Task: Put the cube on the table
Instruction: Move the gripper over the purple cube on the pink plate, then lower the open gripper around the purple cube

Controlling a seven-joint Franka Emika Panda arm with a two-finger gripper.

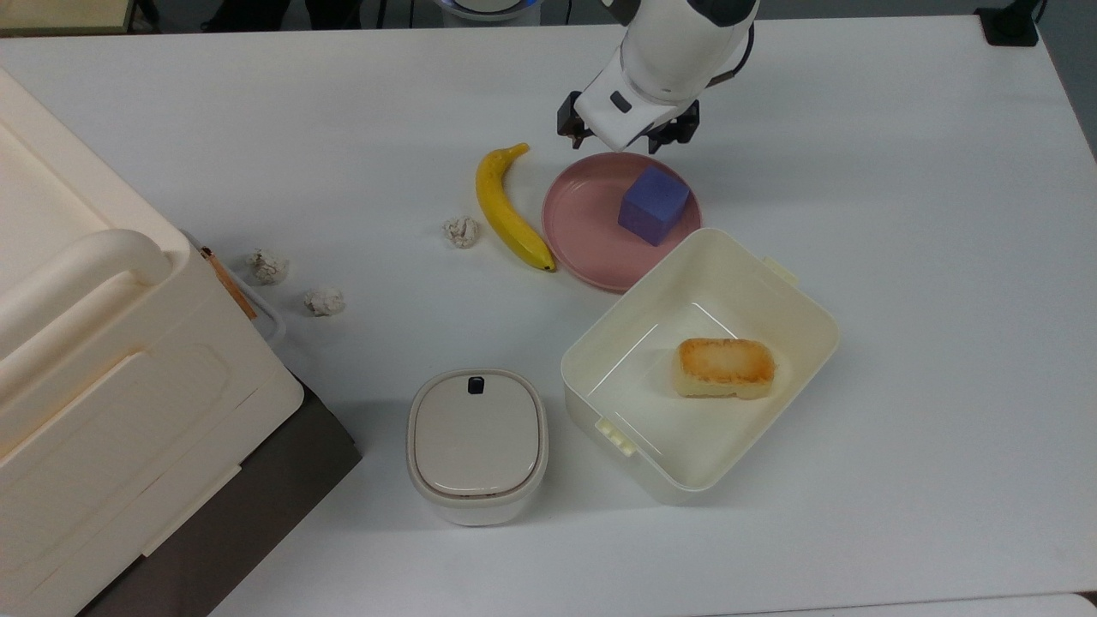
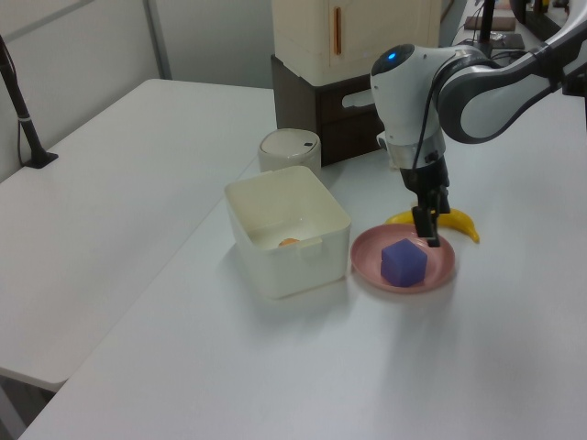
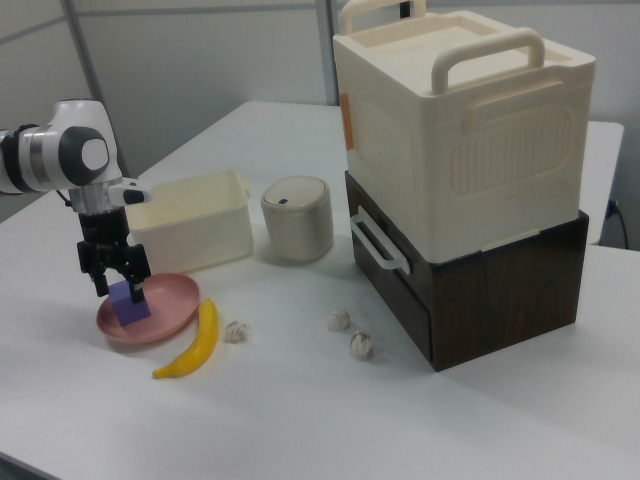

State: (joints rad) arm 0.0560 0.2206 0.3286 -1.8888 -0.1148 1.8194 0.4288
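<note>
At the upper middle of the top view, the gripper [image 1: 628, 135] hangs over the far rim of the pink plate [image 1: 583, 224], fingers spread apart and holding nothing. Just below it the cube [image 1: 654, 205] sits on that plate, untouched. A banana [image 1: 507, 211] lies beside the plate on the table [image 1: 900, 257], and a cream bin [image 1: 797, 291] touches the plate's lower edge.

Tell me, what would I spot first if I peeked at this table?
Probably the white robot arm, its open gripper hanging just above the purple cube on the pink plate. Next, the bright yellow banana lying beside the plate, on the top view's left.
</note>
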